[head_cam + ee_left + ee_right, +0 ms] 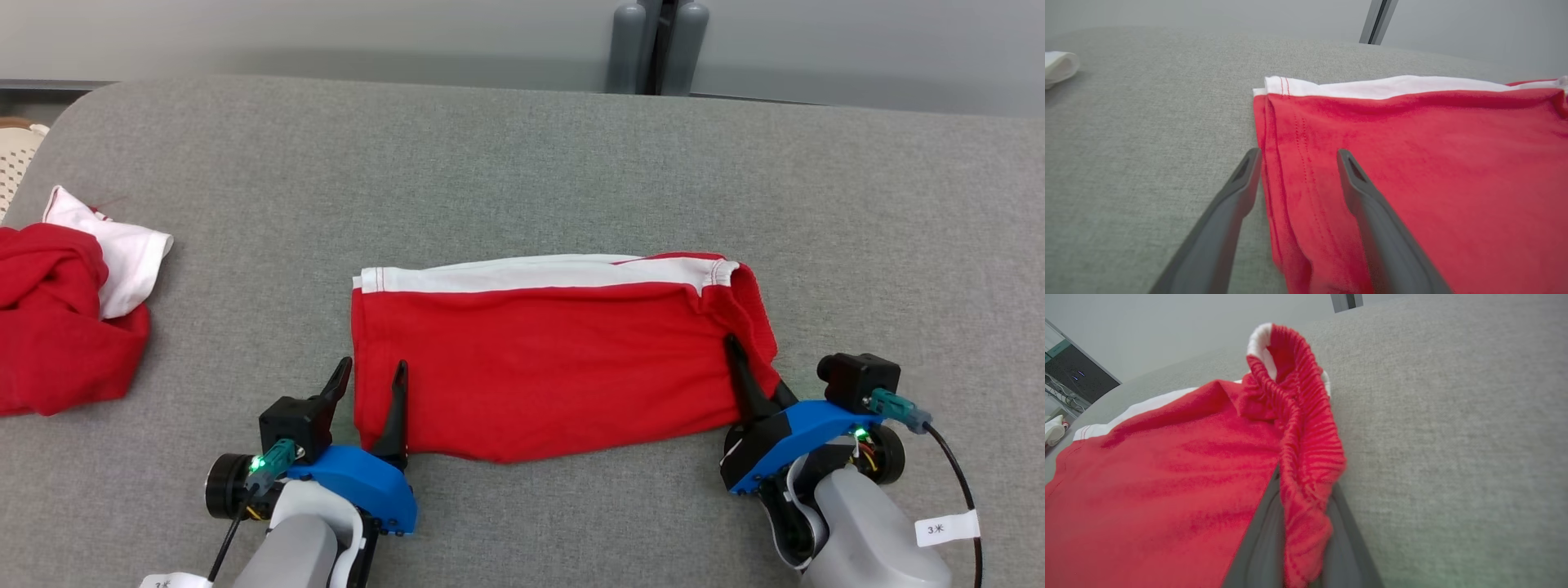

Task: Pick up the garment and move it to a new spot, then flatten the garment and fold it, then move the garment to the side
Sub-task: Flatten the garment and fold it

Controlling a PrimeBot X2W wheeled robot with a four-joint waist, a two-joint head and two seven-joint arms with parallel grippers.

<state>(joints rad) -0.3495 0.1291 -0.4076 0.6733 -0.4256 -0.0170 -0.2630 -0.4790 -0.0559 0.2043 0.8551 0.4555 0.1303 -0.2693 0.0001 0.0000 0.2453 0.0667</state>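
The garment point(547, 359), red with a white band along its far edge, lies folded flat in the middle of the grey table point(571, 163). My left gripper point(373, 367) is open and straddles the garment's left edge point(1274, 171): one finger rests on the red cloth, the other on the bare table beside it. At the garment's right end, my right gripper point(755, 367) is shut on the ribbed red waistband point(1306, 457), which bunches up between the fingers point(1261, 539).
A second red and white cloth pile point(57, 318) lies at the table's left edge, its white part point(1059, 65) far left in the left wrist view. A pale basket point(16, 155) sits beyond it. Grey posts point(657, 45) stand behind the table.
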